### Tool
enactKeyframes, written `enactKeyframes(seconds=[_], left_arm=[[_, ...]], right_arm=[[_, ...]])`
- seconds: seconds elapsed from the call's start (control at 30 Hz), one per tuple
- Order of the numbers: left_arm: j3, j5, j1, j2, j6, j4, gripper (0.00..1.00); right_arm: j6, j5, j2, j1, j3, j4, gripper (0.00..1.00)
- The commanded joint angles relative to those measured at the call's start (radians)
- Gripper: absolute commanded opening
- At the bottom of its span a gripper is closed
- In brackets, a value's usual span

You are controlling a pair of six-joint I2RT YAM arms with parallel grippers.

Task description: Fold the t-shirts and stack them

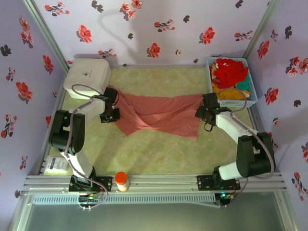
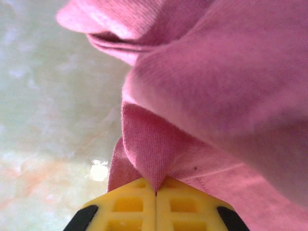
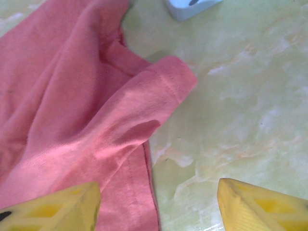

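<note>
- At the left gripper [image 2: 155, 191]: yellow fingertips pressed together on a pinched fold of the salmon-pink t-shirt [image 2: 216, 96], with cloth bunched just above them.
- At the right gripper [image 3: 159, 202]: spread wide and holding nothing, one fingertip over the shirt's side hem, the other over the bare table [image 3: 240, 120].
- From the right wrist: a short sleeve with a stitched cuff, lying flat and pointing away from the shirt's body onto bare surface.
- From the top: the whole shirt rumpled, long axis running left to right across the table's middle, one end at each gripper.
- Near the left end, a white box [image 1: 86, 74]; just beside the right end, a light-blue basket [image 1: 210, 72] with a red t-shirt [image 1: 230, 72] heaped over orange-yellow and teal cloth.
- Open room: broad bare table between the shirt and the arm bases, a narrower strip behind it.
- On the near rail, an orange-capped bottle [image 1: 121, 181].
</note>
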State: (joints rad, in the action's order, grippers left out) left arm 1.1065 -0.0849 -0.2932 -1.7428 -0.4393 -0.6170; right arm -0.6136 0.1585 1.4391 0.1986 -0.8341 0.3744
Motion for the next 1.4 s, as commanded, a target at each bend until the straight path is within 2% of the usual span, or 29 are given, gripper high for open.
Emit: enactKeyframes(seconds=[0.0, 0.23, 0.4, 0.53, 0.7, 0.87, 0.9, 1.17, 1.37], left_arm=[[0.013, -0.001, 0.006, 0.114, -0.008, -0.089, 0.0], [0.016, -0.003, 0.008, 0.238, -0.012, -0.194, 0.0], [0.012, -0.002, 0.012, 0.26, -0.008, -0.217, 0.0], [0.004, -0.001, 0.012, 0.275, -0.007, -0.221, 0.0], [0.0, 0.004, 0.021, 0.291, -0.001, -0.227, 0.0], [0.002, 0.055, 0.058, 0.292, 0.006, -0.204, 0.0], [0.007, 0.06, 0.061, 0.287, 0.008, -0.198, 0.0], [0.117, 0.074, 0.069, 0.216, 0.019, -0.18, 0.0], [0.309, 0.12, 0.1, 0.123, 0.016, -0.182, 0.0]], right_arm=[[-0.015, 0.013, 0.067, -0.02, -0.046, -0.017, 0.62], [-0.017, 0.0, 0.177, -0.039, -0.105, -0.074, 0.59], [-0.028, -0.026, 0.268, -0.047, -0.138, -0.117, 0.59], [-0.036, -0.049, 0.358, -0.048, -0.191, -0.13, 0.53], [-0.043, -0.072, 0.404, -0.048, -0.219, -0.147, 0.31], [-0.033, -0.07, 0.374, -0.049, -0.252, -0.134, 0.02], [-0.029, -0.069, 0.368, -0.048, -0.264, -0.129, 0.0], [-0.009, -0.064, 0.352, -0.048, -0.473, -0.067, 0.0], [0.016, -0.035, 0.442, -0.048, -0.828, 0.001, 0.0]])
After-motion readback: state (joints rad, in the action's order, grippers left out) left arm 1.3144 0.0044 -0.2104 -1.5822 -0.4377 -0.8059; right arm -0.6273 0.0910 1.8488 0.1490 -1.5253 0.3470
